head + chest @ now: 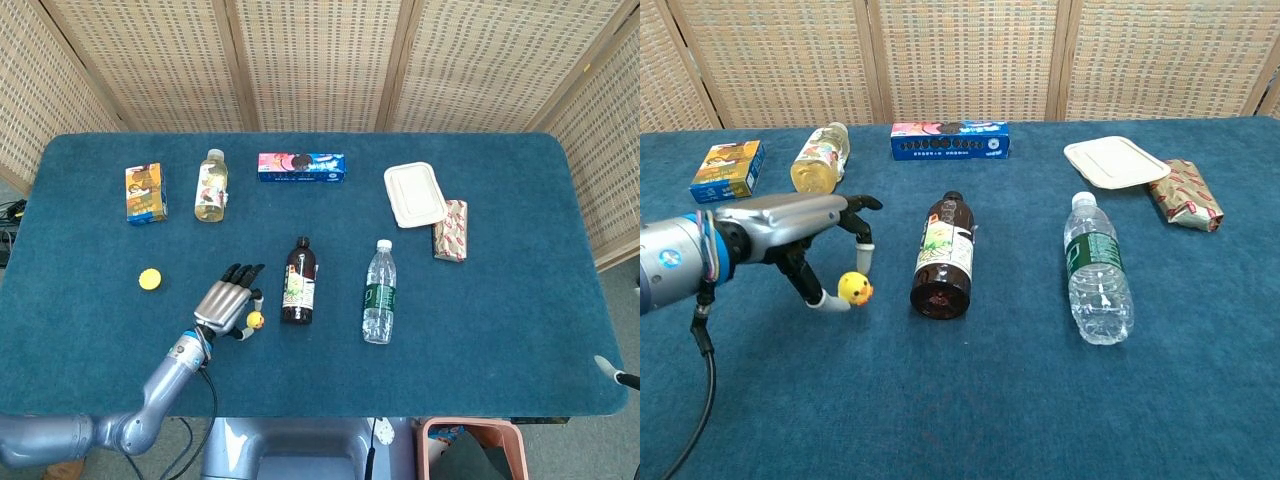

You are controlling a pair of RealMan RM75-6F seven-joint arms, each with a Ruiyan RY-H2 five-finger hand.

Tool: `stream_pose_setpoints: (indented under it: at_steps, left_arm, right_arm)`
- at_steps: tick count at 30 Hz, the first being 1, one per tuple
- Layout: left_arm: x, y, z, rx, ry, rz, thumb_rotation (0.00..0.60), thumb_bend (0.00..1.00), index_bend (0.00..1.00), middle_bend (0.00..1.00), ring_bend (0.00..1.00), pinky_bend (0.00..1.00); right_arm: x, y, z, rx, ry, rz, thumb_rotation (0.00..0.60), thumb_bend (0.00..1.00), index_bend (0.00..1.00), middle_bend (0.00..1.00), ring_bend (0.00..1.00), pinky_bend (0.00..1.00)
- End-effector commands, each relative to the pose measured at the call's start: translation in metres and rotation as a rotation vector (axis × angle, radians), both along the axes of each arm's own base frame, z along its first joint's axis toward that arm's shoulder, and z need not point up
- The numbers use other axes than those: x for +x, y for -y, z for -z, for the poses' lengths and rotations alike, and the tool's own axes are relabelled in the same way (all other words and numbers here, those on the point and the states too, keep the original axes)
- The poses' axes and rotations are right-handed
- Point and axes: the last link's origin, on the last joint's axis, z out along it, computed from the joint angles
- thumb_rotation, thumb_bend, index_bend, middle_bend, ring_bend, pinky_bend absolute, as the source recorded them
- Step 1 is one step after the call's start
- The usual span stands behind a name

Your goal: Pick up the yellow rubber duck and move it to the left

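The yellow rubber duck (254, 320) (854, 289) is small, with an orange beak. My left hand (222, 303) (790, 225) pinches it between the thumb below and a finger above, and the other fingers are spread. In the chest view the duck hangs a little above the blue cloth, just left of a lying dark bottle (298, 280) (943, 258). Of my right hand only a pale fingertip (606, 366) shows, at the right edge of the head view.
A water bottle (379, 292) (1097, 270) lies right of the dark bottle. A yellow cap (150, 279) sits left of my hand. Along the back are a small box (145, 193), a juice bottle (210, 186), a cookie box (301, 167), a white container (415, 194) and a wrapped packet (451, 230).
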Motion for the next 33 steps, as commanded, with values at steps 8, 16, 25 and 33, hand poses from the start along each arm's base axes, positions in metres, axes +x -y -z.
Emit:
stream_pose_setpoints:
  at_steps: [8,16,25,33]
  left_arm:
    - [-0.097,-0.033,-0.092,0.172,-0.001,-0.239,0.6,0.26,0.53,0.0,0.0,0.0]
    - [-0.154,-0.041,-0.117,0.192,0.027,-0.376,0.6,0.26,0.53,0.0,0.0,0.0]
    - [-0.168,-0.047,-0.112,0.181,0.025,-0.409,0.6,0.26,0.53,0.0,0.0,0.0]
    - [-0.165,-0.054,-0.104,0.183,0.024,-0.418,0.6,0.26,0.53,0.0,0.0,0.0]
  right_arm:
    - [0.005,0.001,0.004,0.016,-0.007,-0.013,0.6,0.0,0.0,0.0,0.0,0.0]
    - [0.009,0.001,0.008,0.022,-0.02,-0.025,0.6,0.0,0.0,0.0,0.0,0.0]
    - [0.008,0.002,0.01,0.023,-0.026,-0.019,0.6,0.0,0.0,0.0,0.0,0.0]
    - [0.008,0.002,0.009,0.023,-0.023,-0.018,0.6,0.0,0.0,0.0,0.0,0.0]
